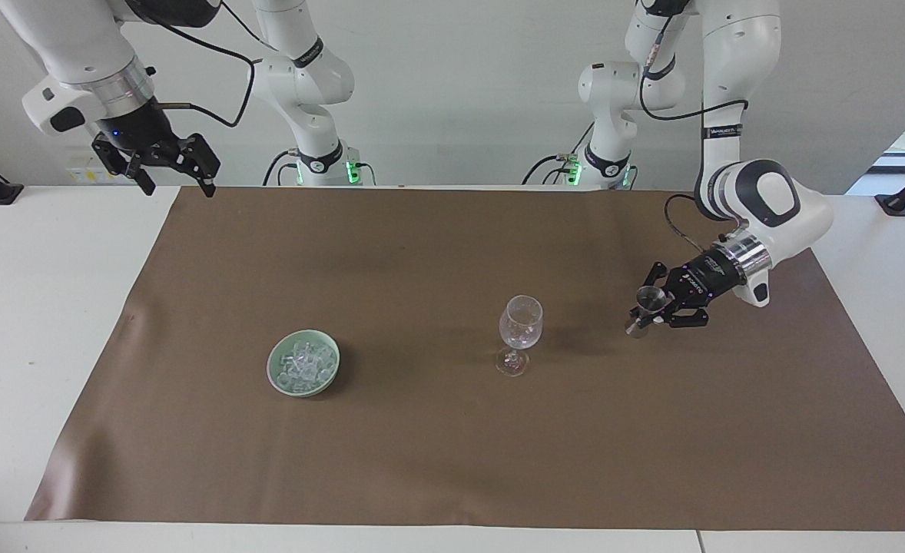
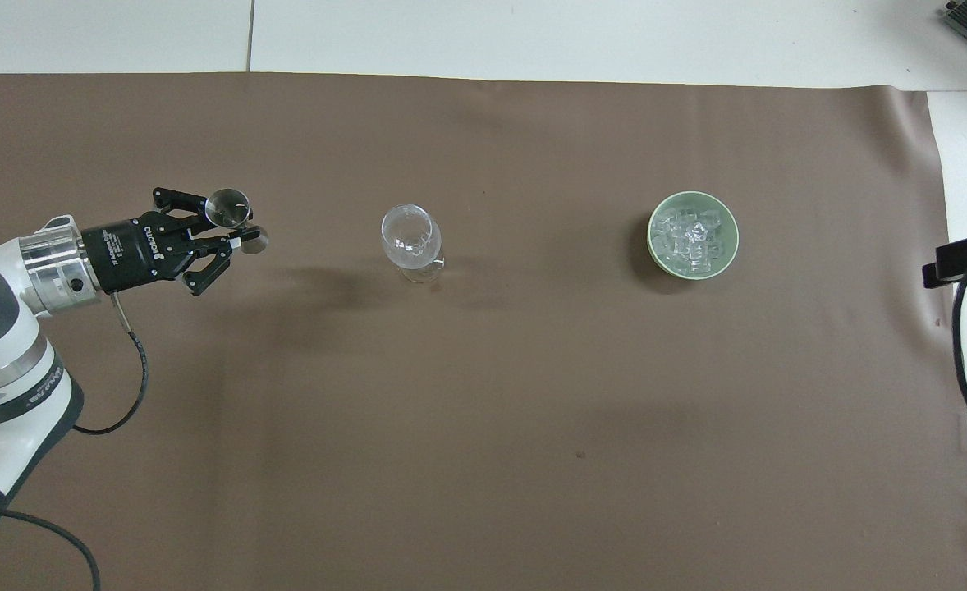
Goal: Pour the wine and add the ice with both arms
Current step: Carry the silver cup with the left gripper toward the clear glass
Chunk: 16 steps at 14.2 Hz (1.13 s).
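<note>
The ice [image 1: 303, 367] is one heap in one green bowl [image 1: 277, 379], lower left of the frame; cubes too jumbled to count. One wine glass [image 1: 520, 332] stands centre. My left claw [image 1: 650, 316] pinches one small metal measuring cup [image 1: 644, 307] at right. My right claw [image 1: 174, 177], upper left, waits wide open, empty.

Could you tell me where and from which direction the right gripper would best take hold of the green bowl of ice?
Probably the rim of the bowl, from straight above, one finger inside and one outside. It is low, round and wide, so its sides offer little purchase, and the ice heaped in the middle leaves the rim free. The right gripper waits, open.
</note>
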Each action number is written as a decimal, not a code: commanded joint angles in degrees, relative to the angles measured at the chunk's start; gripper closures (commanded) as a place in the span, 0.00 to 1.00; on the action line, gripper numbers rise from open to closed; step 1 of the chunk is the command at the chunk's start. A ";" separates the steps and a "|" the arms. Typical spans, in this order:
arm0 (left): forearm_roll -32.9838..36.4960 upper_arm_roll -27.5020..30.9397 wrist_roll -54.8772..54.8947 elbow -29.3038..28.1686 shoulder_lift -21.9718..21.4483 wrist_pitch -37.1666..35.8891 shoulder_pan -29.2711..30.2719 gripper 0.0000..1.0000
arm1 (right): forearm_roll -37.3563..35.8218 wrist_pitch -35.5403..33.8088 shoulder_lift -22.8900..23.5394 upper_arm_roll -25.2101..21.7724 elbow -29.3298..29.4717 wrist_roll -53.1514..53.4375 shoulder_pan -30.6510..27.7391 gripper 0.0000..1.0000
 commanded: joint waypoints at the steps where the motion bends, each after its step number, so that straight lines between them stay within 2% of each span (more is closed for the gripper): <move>1: -0.29 0.84 -2.31 -1.72 -2.98 3.63 -3.20 1.00 | -0.11 0.46 -0.40 0.06 -0.30 1.02 0.01 0.00; 16: -0.38 0.40 -6.79 -1.72 -4.66 18.22 -15.15 1.00 | -0.11 0.46 -0.40 0.06 -0.30 1.02 0.01 0.00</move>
